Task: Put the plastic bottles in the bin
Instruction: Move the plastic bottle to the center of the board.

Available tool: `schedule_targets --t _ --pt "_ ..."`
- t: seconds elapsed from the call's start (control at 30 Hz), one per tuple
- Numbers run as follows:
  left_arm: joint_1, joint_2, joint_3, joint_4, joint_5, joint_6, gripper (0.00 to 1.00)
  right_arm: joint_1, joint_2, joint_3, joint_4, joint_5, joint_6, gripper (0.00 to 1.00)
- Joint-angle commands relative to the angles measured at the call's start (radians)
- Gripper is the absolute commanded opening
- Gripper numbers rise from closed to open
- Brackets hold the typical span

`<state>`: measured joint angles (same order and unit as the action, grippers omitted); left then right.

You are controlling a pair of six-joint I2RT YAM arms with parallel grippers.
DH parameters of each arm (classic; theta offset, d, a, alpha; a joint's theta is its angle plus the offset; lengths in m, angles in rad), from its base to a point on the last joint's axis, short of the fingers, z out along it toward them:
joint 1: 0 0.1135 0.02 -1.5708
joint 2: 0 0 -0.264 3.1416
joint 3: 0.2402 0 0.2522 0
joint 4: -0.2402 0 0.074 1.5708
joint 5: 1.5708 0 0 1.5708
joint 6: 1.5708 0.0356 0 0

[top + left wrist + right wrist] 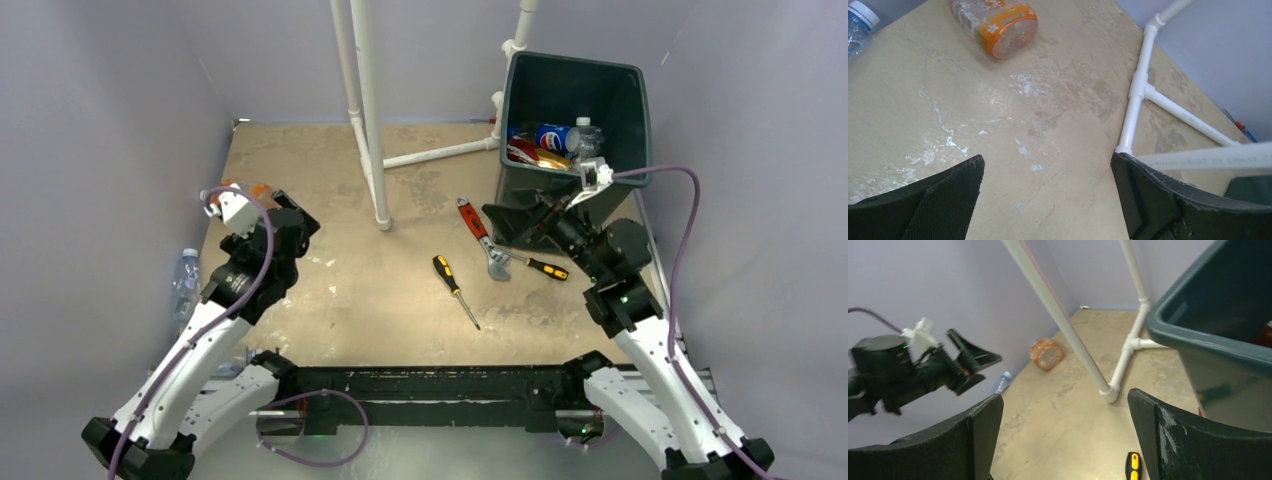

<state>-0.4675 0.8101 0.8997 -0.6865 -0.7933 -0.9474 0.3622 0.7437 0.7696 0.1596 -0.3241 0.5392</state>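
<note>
An orange-labelled plastic bottle (250,189) (998,22) (1046,354) lies on the table at the far left, just beyond my left gripper (300,213) (1048,165), whose jaws stand open and empty over bare tabletop. A clear plastic bottle with a white cap (185,280) (860,20) (1002,381) lies by the left wall. The dark green bin (625,100) (1208,340) stands at the back right with a clear bottle and a Pepsi can inside. My right gripper (510,226) (1063,410) hangs open and empty in front of the bin's near wall.
A white PVC pipe frame (372,130) (1135,100) (1068,330) rises mid-table. A red-handled wrench (482,238) and two yellow-and-black screwdrivers (455,290) (540,266) (1133,465) lie between the arms. Grey walls close in the left and right sides.
</note>
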Motion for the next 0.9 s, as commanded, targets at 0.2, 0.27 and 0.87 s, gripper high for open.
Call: schedule_targets --t 0.2,0.27,0.87 --pt "0.395 0.287 0.1 0.138 0.193 -0.208 0.96 0.019 -0.205 -0.12 0.118 -0.098 0.093 0.99" --pt "0.462 0.375 0.12 0.147 0.211 -0.226 0.96 0.02 -0.226 -0.139 0.116 -0.124 0.112 0.99" --pt "0.709 0.925 0.395 0.442 0.548 -0.002 0.99 0.141 -0.345 -0.185 0.035 -0.101 0.049 0.99"
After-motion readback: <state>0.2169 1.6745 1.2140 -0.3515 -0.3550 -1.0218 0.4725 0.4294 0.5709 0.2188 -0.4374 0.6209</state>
